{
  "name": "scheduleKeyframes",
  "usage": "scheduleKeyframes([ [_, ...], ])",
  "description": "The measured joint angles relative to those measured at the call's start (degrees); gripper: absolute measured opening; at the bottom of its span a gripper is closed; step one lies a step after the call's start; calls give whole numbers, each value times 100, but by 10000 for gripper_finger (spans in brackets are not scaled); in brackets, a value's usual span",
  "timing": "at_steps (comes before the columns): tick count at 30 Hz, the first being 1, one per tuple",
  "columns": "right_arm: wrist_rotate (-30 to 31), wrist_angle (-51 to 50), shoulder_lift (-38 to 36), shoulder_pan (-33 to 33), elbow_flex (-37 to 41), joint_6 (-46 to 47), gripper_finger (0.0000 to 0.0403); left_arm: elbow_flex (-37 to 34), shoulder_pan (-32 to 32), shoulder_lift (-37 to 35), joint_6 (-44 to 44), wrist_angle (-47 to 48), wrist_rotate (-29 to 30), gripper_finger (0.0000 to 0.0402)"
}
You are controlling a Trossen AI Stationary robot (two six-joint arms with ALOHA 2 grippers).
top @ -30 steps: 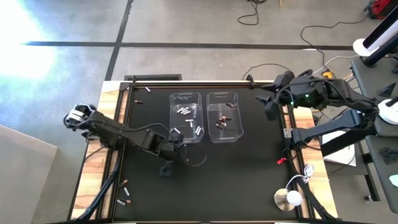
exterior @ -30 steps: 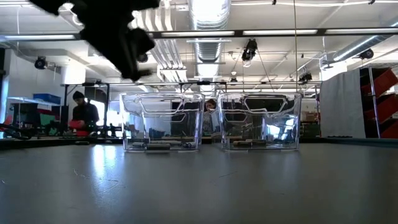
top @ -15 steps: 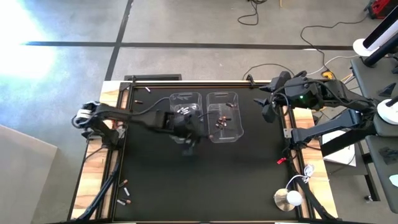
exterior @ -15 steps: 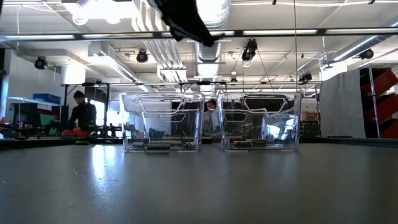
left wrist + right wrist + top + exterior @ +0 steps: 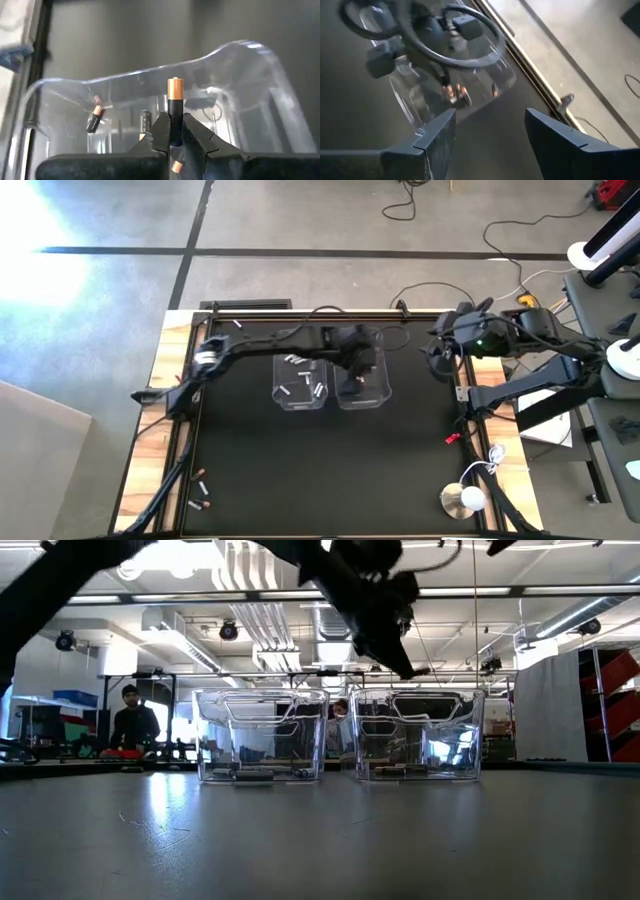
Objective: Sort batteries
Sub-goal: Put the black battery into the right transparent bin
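Copper-topped and black below, the small cylindrical battery (image 5: 174, 107) stands upright between my left gripper's (image 5: 174, 136) two dark fingers (image 5: 159, 131), pinched fast, its copper end poking out beyond the tips. I hold it above the right-hand clear plastic bin (image 5: 377, 395), where more dark, copper-ended batteries (image 5: 94, 119) lie on the bottom. Beside it, the left-hand clear plastic bin (image 5: 284, 398) holds the silvery-white batteries (image 5: 309, 387). A few loose batteries (image 5: 201, 490) lie near the black table's (image 5: 330, 470) front left corner. My right gripper (image 5: 490, 137) waits by the right edge, fingers apart and empty.
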State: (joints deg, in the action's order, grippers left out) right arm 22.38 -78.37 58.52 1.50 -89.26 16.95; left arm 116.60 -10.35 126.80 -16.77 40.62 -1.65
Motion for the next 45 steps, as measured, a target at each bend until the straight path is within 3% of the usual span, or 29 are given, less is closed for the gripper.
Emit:
scheduleKeyframes([
  [6,0,-317,-132,0,25,-57,237,1847,-174,1548,147,1486,17,9],
  [12,14,-321,-374,0,25,-405,252,891,-188,1491,645,1311,31,9],
  [19,172,-270,-541,2,25,-466,263,642,-78,1461,684,1162,0,9],
  [23,176,-215,-595,2,25,-406,266,673,-68,1465,679,1163,-42,26],
  [27,178,-188,-596,2,29,-397,270,862,-70,1481,657,1165,-42,68],
  [33,178,-172,-597,2,312,-302,270,1783,-51,1481,898,1723,-98,134],
  [41,172,261,-611,2,1675,-117,261,1144,115,60,1738,2021,-114,149],
  [45,14,1238,-616,5,2753,-159,268,600,210,-609,1737,2115,169,140],
])
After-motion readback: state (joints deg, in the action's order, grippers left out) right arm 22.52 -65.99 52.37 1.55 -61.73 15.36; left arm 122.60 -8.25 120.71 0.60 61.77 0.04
